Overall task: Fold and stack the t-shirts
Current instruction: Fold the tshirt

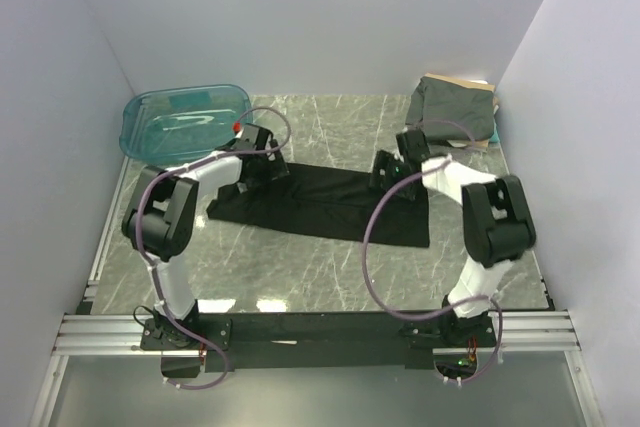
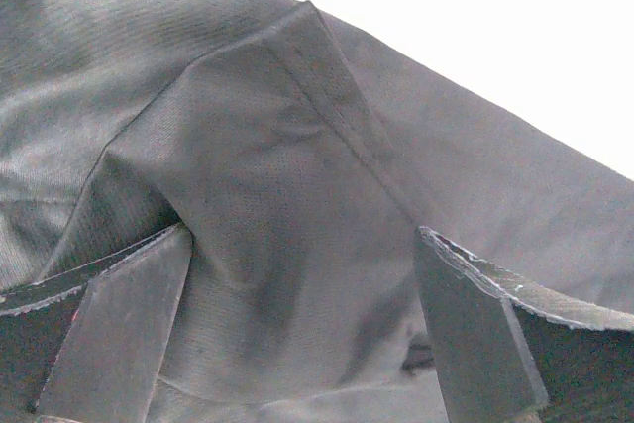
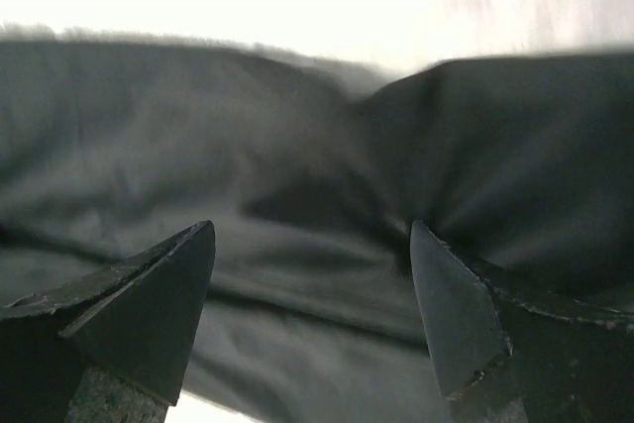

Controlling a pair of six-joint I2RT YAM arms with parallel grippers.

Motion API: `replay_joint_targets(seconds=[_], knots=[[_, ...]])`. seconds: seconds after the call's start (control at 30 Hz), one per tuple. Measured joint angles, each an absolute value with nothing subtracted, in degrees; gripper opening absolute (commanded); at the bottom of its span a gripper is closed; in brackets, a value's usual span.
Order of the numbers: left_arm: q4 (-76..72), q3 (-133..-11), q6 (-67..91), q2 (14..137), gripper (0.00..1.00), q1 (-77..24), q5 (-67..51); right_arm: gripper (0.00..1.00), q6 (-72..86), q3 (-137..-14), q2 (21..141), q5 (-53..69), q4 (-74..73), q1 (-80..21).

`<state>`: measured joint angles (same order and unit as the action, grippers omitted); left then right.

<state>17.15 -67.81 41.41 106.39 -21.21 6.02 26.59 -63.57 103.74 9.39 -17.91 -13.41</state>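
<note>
A plain black t-shirt [image 1: 320, 202] lies spread across the middle of the table. My left gripper [image 1: 262, 154] is open over its far left end, jaws wide apart astride a raised fold with a seam [image 2: 297, 195]. My right gripper [image 1: 393, 169] is open over the shirt's far right part, jaws wide above rumpled black cloth [image 3: 317, 205]. Neither holds anything. A folded dark grey-green t-shirt [image 1: 455, 107] lies on a tan one at the far right corner.
A translucent teal plastic bin [image 1: 185, 119] stands at the far left, just behind my left gripper. White walls enclose the marble table on three sides. An aluminium rail [image 1: 320, 332] runs along the near edge by the arm bases.
</note>
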Motion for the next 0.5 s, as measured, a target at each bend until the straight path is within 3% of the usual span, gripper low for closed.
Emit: replay_joint_targets(seconds=[0.23,0.5], knots=[[16.97,-79.15,39.42,115.20,0.99,-27.24,5.19,0.86,30.96,-41.43,83.53,8.80,-16.97,-15.11],[17.65,-103.04,38.19,131.44,0.99,-30.89,0.16,0.87,40.27,-27.07,64.05,9.28,-20.08,-27.44]])
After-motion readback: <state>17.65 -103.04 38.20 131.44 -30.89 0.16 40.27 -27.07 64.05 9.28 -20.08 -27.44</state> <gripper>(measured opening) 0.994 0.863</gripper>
